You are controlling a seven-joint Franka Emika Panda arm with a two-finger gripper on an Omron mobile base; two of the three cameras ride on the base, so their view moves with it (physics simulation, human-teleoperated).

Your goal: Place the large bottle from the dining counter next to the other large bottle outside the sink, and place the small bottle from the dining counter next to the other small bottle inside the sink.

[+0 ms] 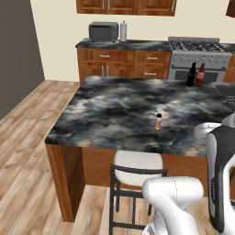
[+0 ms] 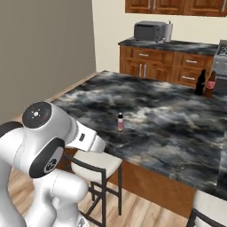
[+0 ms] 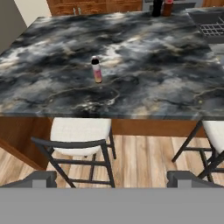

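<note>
The small bottle [image 1: 158, 122] [image 2: 120, 122] [image 3: 96, 70], pinkish-orange with a dark cap, stands upright on the marbled dining counter [image 1: 114, 110] [image 2: 164, 119] [image 3: 144, 65] not far from its front edge. At the far end, the black large bottle [image 1: 191, 75] [image 2: 200, 83] [image 3: 156, 6] stands right beside the brown, red-labelled large bottle [image 1: 200, 75] [image 2: 210, 84] [image 3: 167, 7]. The sink [image 3: 205, 17] with its grid rack shows at the top right of the hand view; the small bottle inside it is hidden. My gripper [image 3: 113, 177] is open, held back off the counter's front edge, above the stools, holding nothing.
Two white-seated stools [image 3: 78, 131] [image 3: 215, 131] stand under the counter's front edge. The nearer one [image 1: 137, 167] [image 2: 95, 162] is below the small bottle. Back cabinets hold a toaster oven [image 1: 103, 31]. A stove [image 1: 197, 57] stands behind the large bottles.
</note>
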